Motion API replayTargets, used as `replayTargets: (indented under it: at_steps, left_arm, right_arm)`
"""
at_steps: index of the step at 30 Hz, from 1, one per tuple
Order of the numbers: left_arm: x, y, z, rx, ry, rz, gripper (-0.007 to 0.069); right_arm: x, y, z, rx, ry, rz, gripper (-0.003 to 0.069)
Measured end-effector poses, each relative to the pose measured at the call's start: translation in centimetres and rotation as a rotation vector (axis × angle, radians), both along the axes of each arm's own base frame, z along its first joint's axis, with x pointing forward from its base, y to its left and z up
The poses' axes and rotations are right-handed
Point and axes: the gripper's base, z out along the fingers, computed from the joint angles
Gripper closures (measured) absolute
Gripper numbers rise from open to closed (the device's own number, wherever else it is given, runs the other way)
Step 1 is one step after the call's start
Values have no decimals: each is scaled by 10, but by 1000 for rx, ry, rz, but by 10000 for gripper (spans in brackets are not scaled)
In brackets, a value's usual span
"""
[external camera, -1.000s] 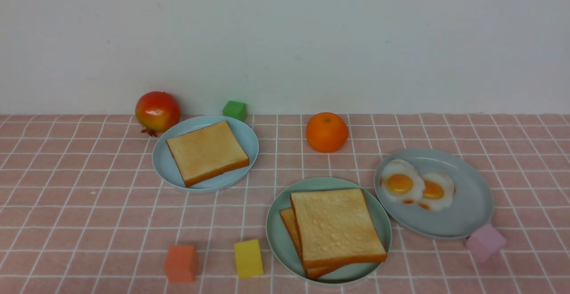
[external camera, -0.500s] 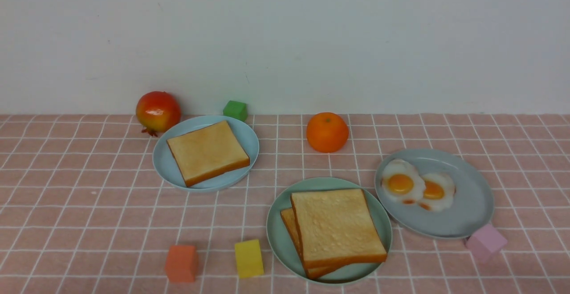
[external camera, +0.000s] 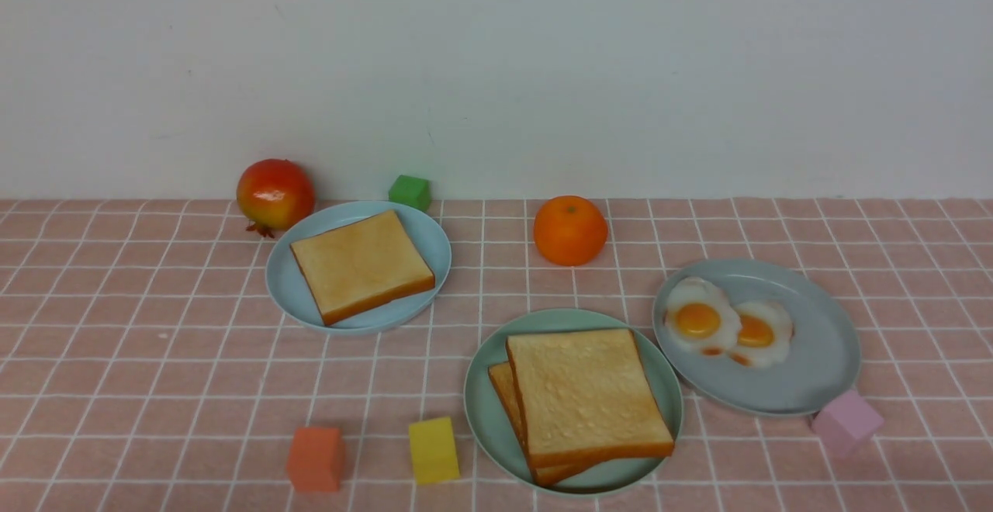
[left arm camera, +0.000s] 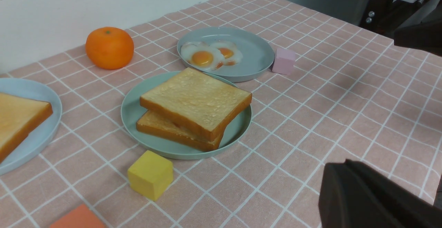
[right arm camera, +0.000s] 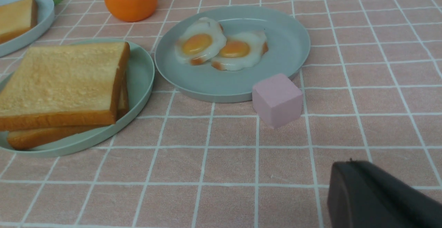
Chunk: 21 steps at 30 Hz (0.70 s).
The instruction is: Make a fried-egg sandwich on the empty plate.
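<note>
The mint-green plate stands at the front centre and carries two golden toast slices stacked askew; what lies between them is hidden. Two fried eggs with orange yolks lie on the grey-blue plate to its right. Neither arm shows in the front view. In the left wrist view my left gripper is shut and empty, high over the cloth to the right of the toast plate. My right gripper is likewise shut and empty, nearer than the pink cube.
A pale blue plate with one toast slice sits back left. Around it are a pomegranate, a green cube and an orange. At the front lie an orange cube, a yellow cube and the pink cube.
</note>
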Motion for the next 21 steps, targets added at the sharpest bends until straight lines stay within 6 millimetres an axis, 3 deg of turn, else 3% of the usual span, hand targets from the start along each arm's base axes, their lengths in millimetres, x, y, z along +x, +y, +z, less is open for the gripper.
replayTargets:
  at_steps: [14, 19, 21]
  left_arm:
    - [1, 1, 1, 1, -23, 12, 612]
    - [8, 20, 1, -75, -150, 256, 612]
    - [8, 31, -8, -120, -168, 393, 612]
  right_arm:
    - [0, 0, 0, -1, 0, 0, 652]
    - [0, 0, 0, -1, 0, 0, 647]
    - [0, 0, 0, -1, 0, 0, 645]
